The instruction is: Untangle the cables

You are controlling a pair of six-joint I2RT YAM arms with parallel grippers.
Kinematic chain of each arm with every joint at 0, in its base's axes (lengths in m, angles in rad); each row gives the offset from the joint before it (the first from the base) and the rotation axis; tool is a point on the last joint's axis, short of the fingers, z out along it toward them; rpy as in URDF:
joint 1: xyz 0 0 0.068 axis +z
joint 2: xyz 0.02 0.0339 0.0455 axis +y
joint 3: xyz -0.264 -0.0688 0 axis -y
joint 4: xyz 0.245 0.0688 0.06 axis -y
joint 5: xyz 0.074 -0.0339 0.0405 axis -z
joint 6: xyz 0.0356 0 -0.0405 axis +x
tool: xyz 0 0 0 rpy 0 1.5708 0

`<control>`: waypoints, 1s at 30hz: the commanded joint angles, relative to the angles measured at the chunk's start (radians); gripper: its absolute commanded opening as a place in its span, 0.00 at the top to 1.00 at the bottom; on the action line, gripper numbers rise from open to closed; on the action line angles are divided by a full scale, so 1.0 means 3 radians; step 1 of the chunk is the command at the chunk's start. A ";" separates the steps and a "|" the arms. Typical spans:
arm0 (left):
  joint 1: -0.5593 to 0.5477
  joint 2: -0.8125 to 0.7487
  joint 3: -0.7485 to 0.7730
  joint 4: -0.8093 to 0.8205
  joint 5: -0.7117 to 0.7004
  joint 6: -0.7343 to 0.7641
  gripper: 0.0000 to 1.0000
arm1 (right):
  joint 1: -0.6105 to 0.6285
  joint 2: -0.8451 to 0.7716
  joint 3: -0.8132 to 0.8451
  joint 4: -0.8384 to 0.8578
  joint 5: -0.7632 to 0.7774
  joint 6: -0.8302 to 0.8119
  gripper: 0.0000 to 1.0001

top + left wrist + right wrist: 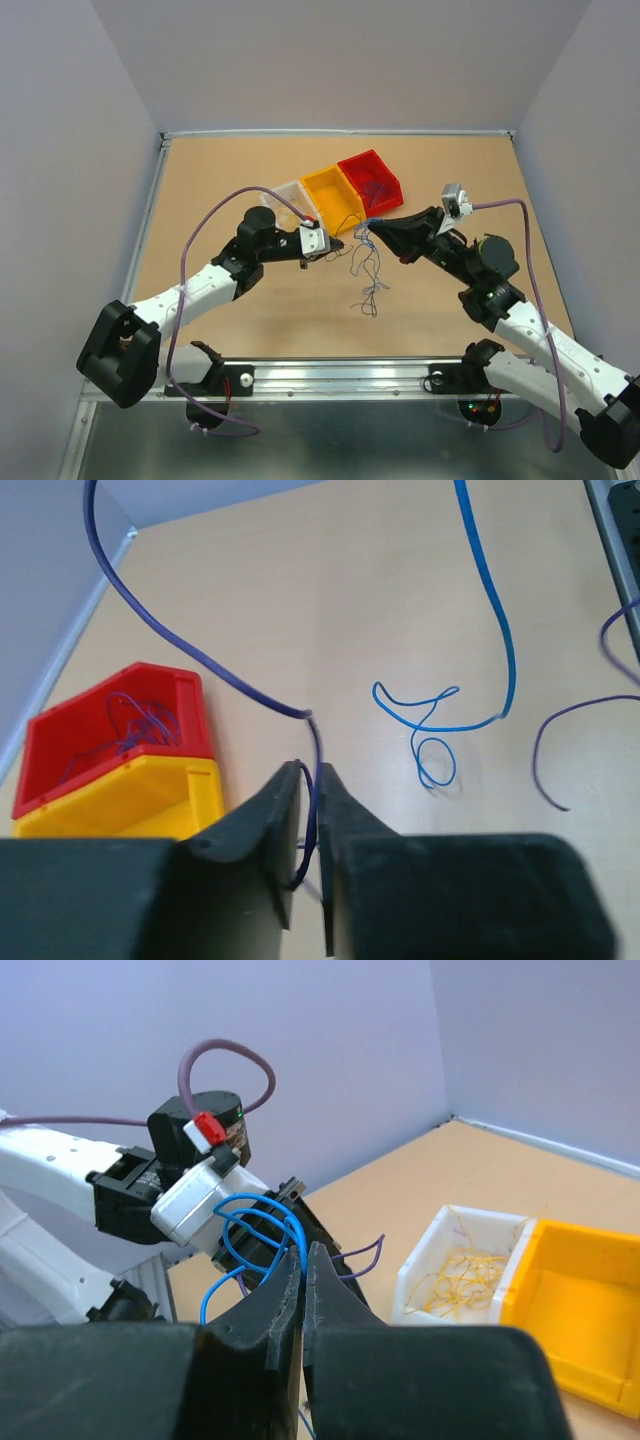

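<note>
A tangle of thin blue and purple cables (pixel 367 272) hangs between my two grippers over the middle of the table and trails toward the near side. My left gripper (pixel 338 243) (pixel 310 770) has its jaws a narrow gap apart, and a purple cable (pixel 200 658) runs loosely down between them. The right gripper (pixel 366 232) (pixel 305 1250) is shut on a blue cable (pixel 250 1222), whose loops stand up from its tips just in front of the left wrist. In the left wrist view a curly blue cable (pixel 430 720) and another purple cable (pixel 548 742) lie on the table.
Three bins stand in a row behind the grippers: a clear white bin (pixel 282 192) (pixel 415 1280) with yellow wires, a yellow bin (pixel 333 196) (pixel 130 800) (pixel 520 1295), and a red bin (pixel 370 180) (pixel 190 715) with purple wires. Grey walls surround the table.
</note>
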 commanded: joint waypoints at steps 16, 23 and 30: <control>0.0586 -0.0260 -0.0140 0.1035 -0.0776 -0.1233 1.00 | 0.0019 -0.1055 -0.0436 -0.0412 0.3120 0.0176 0.99; 0.0847 -0.0823 -0.0636 0.1722 -0.1323 -0.1675 1.00 | 0.0019 -0.1510 -0.0584 -0.0453 0.3709 0.0289 0.99; 0.0873 -0.1177 -0.0806 0.1830 -0.2192 -0.1884 1.00 | 0.0019 -0.1879 -0.0656 -0.0469 0.4200 0.0289 0.99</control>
